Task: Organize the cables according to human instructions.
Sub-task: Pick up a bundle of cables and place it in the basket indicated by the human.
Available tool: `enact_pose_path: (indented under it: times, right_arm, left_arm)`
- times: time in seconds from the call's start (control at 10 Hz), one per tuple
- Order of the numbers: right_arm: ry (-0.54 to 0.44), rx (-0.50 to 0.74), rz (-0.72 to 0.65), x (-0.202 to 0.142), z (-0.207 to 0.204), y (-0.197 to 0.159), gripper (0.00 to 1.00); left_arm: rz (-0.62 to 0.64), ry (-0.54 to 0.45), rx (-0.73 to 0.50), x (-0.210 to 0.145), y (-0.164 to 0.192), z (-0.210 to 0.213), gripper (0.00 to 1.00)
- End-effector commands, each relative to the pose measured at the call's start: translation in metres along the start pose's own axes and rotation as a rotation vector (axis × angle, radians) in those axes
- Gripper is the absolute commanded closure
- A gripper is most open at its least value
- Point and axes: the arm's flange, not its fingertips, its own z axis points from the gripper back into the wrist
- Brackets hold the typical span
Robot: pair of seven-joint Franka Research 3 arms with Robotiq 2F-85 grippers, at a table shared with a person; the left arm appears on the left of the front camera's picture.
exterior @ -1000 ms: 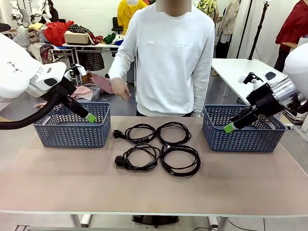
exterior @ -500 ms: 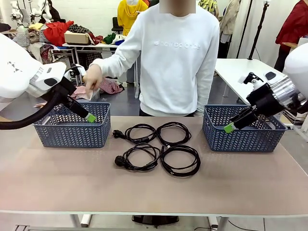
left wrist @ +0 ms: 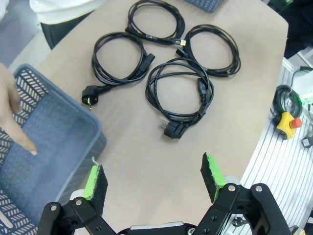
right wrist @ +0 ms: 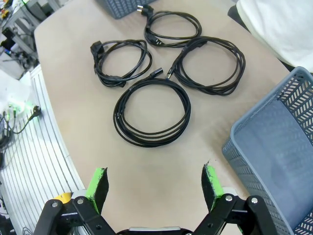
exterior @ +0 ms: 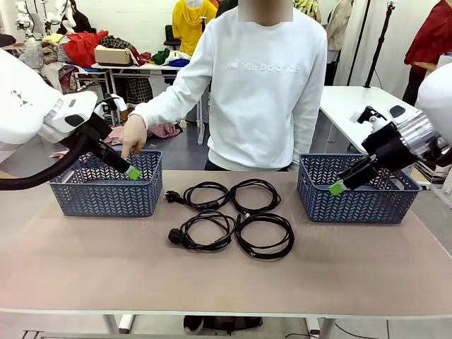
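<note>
1. the left gripper (exterior: pixel 132 171) hangs over the left basket (exterior: pixel 106 199), green pads spread wide, nothing between them.
2. across the table (exterior: pixel 226 289), the right gripper (exterior: pixel 336 187) hovers at the near rim of the right basket (exterior: pixel 353 205). its jaws are also apart and it grips nothing.
3. the four cables (exterior: pixel 265 256) lie on the tabletop between the two baskets, black coils laid two by two, each just beside or touching its neighbours.
4. the two coils on the left show black plug ends (exterior: pixel 175 238) pointing toward the left basket.
5. the person stands at the far side in a white sweatshirt (exterior: pixel 258 92), and the person's hand (exterior: pixel 133 135) reaches down over the left basket, close to the left gripper.
6. from the left wrist, the index finger points down inside that basket; can't tell if the fingertip touches the floor.
</note>
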Motion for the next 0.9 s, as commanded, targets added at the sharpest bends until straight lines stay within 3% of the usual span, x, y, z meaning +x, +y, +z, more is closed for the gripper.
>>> enact_pose_path:
  times: [0.0,0.5,0.8]
  right_arm:
    - [-0.023,0.015,0.023,0.0,-0.001,-0.003,0.0]
    - [-0.023,0.015,0.023,0.0,-0.001,-0.003,0.0]
    - [-0.023,0.015,0.023,0.0,-0.001,-0.003,0.0]
  left_arm:
    - [-0.012,-0.01,-0.014,-0.003,0.003,-0.002,0.0]
    - [0.0,0.0,0.0,0.0,0.0,0.0,0.0]
    - [-0.197,0.145,-0.052,0.023,-0.015,-0.02,0.0]
